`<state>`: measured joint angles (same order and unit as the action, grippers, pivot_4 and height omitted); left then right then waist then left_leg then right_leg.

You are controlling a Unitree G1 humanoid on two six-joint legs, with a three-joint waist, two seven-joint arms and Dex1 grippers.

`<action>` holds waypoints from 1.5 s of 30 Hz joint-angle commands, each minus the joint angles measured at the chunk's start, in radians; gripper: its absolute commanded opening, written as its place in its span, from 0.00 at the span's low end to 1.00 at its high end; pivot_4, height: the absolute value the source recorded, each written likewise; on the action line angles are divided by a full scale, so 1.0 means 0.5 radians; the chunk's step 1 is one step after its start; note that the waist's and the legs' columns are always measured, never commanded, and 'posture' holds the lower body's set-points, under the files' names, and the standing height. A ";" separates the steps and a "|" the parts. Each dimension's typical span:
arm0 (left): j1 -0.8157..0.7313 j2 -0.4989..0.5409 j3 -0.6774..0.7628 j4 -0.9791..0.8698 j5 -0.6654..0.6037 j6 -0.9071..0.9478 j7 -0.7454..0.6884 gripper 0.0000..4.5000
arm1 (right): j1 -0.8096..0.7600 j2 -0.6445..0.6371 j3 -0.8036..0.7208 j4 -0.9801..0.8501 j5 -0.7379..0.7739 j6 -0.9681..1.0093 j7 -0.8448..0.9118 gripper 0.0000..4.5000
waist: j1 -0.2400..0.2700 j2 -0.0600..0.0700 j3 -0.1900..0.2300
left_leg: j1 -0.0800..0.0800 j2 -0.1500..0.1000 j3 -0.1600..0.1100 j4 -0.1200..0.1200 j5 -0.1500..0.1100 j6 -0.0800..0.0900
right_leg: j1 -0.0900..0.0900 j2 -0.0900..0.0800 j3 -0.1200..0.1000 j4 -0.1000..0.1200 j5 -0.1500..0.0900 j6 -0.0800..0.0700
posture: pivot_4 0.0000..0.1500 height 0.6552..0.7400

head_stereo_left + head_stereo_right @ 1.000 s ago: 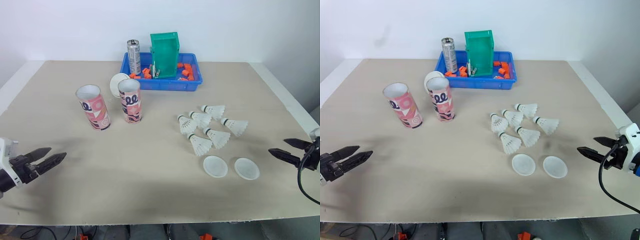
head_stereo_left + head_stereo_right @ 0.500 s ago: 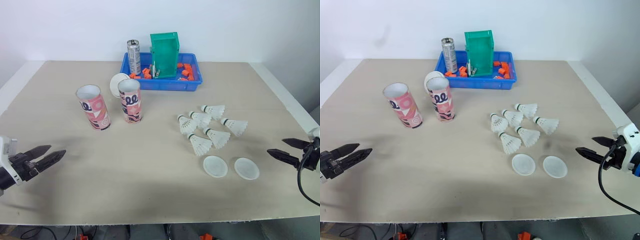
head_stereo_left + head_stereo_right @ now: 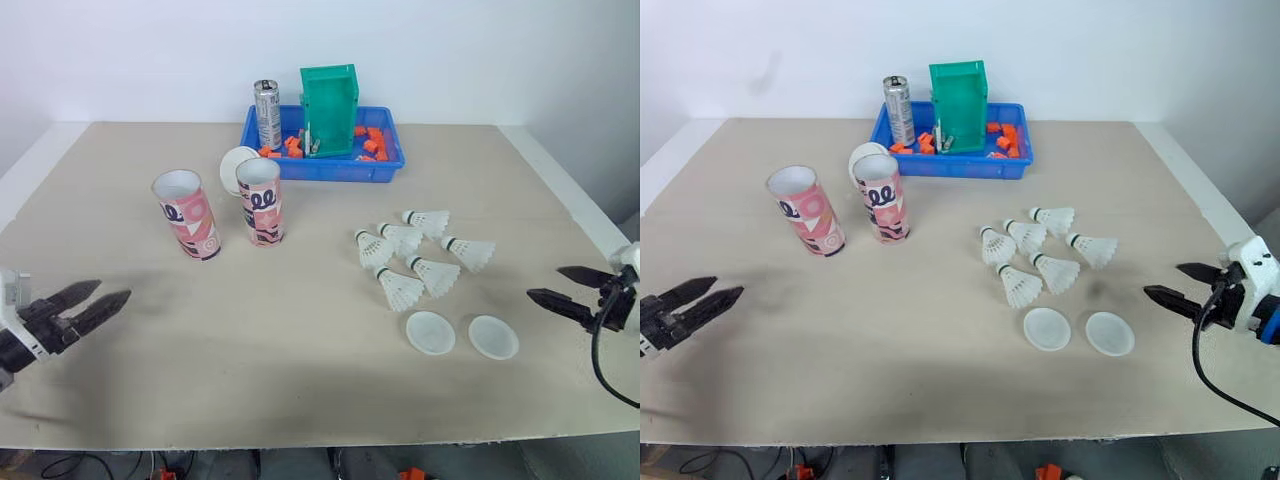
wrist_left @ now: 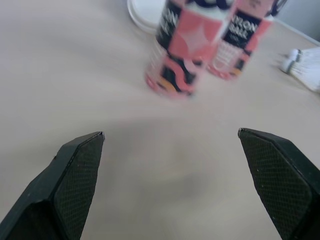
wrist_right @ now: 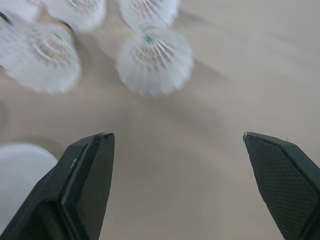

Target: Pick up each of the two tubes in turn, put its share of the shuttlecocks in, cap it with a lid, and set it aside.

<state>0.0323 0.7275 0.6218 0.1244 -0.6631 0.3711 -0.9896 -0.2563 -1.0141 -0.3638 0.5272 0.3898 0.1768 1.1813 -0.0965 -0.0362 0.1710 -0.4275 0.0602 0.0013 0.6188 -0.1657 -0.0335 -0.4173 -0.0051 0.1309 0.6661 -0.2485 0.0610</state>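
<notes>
Two pink patterned tubes stand open-topped at the table's left: one [image 3: 187,215] leans a little, the other [image 3: 261,201] is upright to its right. Several white shuttlecocks [image 3: 415,255] lie in a cluster right of centre. Two round white lids [image 3: 431,332] [image 3: 494,337] lie flat just in front of them, and a third lid [image 3: 236,163] sits behind the tubes. My left gripper [image 3: 113,291] is open and empty near the front left edge, pointing at the tubes [image 4: 187,47]. At the right edge my right gripper [image 3: 543,281] is open and empty, facing a shuttlecock [image 5: 155,62].
A blue tray [image 3: 385,170] at the back centre holds a green bin [image 3: 329,108], orange pieces and a silver can [image 3: 267,113]. The table's front edge runs well below both grippers.
Both grippers have shifted slightly away from the front edge, the right one also a little toward the shuttlecocks. Tubes, shuttlecocks and lids have not moved.
</notes>
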 commanded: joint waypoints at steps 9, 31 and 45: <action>-0.203 -0.131 -0.202 0.226 0.266 -0.721 -0.109 1.00 | -0.055 0.207 0.053 -1.402 0.520 0.533 -0.180 0.98 | 0.024 0.001 0.000 | -0.001 0.001 0.000 0.000 0.000 0.000 | 0.000 0.000 0.000 0.000 0.000 0.001 | 1.00 0.95; -1.232 -0.365 -0.681 1.440 0.627 -1.298 -0.193 1.00 | -0.106 0.698 0.646 -2.214 0.495 0.787 -0.759 0.98 | 0.079 -0.002 -0.001 | -0.019 0.001 -0.013 0.007 0.001 0.001 | -0.006 0.008 -0.005 0.000 0.006 0.015 | 1.00 0.95; -1.730 -0.391 -0.759 2.080 0.828 -1.523 -0.163 1.00 | -0.032 0.703 0.608 -2.378 0.530 0.805 -0.841 0.98 | 0.099 -0.002 -0.002 | -0.022 0.001 -0.017 0.009 0.001 0.001 | -0.006 0.009 -0.008 0.001 0.006 0.016 | 1.00 0.95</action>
<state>-0.8032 0.5325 0.2375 1.1485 -0.2594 -0.3680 -1.0774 -0.2749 -0.6532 -0.0304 -0.6166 0.6436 0.5871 0.7722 -0.0471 -0.0373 0.1702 -0.4387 0.0607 -0.0074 0.6230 -0.1651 -0.0328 -0.4202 -0.0007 0.1268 0.6664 -0.2454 0.0688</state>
